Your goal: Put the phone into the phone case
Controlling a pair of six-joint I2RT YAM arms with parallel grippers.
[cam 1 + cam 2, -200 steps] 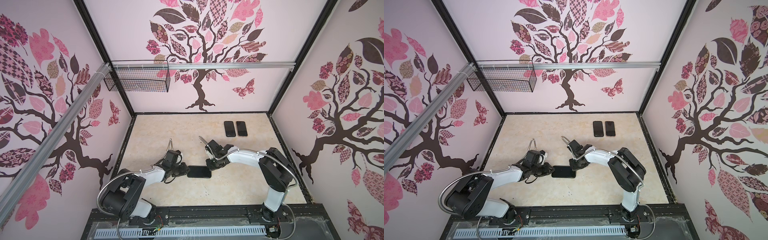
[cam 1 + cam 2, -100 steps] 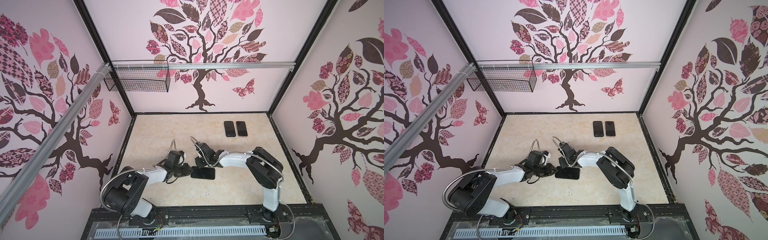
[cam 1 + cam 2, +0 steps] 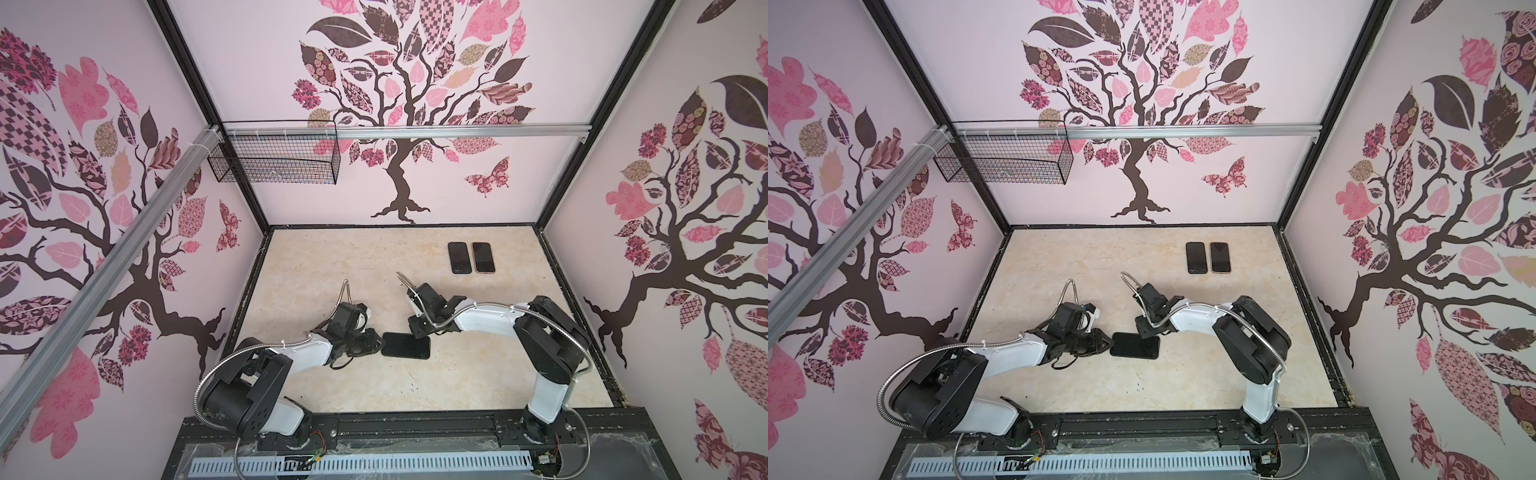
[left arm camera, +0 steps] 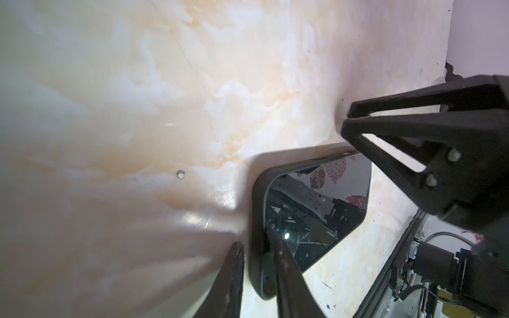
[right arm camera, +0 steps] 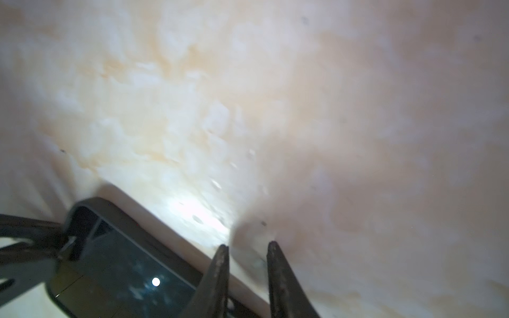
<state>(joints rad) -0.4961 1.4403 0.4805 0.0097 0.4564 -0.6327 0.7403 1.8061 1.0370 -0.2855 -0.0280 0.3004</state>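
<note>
The phone (image 3: 406, 345) (image 3: 1136, 345) lies flat, screen up, in the middle of the table in both top views. It sits inside the dark grey phone case (image 4: 257, 220), whose rim frames the glass (image 4: 316, 209). At one far corner the phone's metal edge shows above the rim. My left gripper (image 3: 376, 341) (image 4: 259, 247) is closed over the case's left end, one finger outside the rim and one on the glass. My right gripper (image 3: 417, 330) (image 5: 248, 245) hangs open and empty beside the phone's far long edge (image 5: 165, 253), near its right end.
Two more dark phones (image 3: 459, 257) (image 3: 483, 257) lie side by side at the back right of the table. A wire basket (image 3: 272, 160) hangs on the back wall at the left. A black rail (image 3: 415, 428) runs along the front edge.
My right gripper swung left over the phone, then drew back to its far right corner and opened its jaws. The phone slid slightly to the right. The left gripper stayed on the case's end.
</note>
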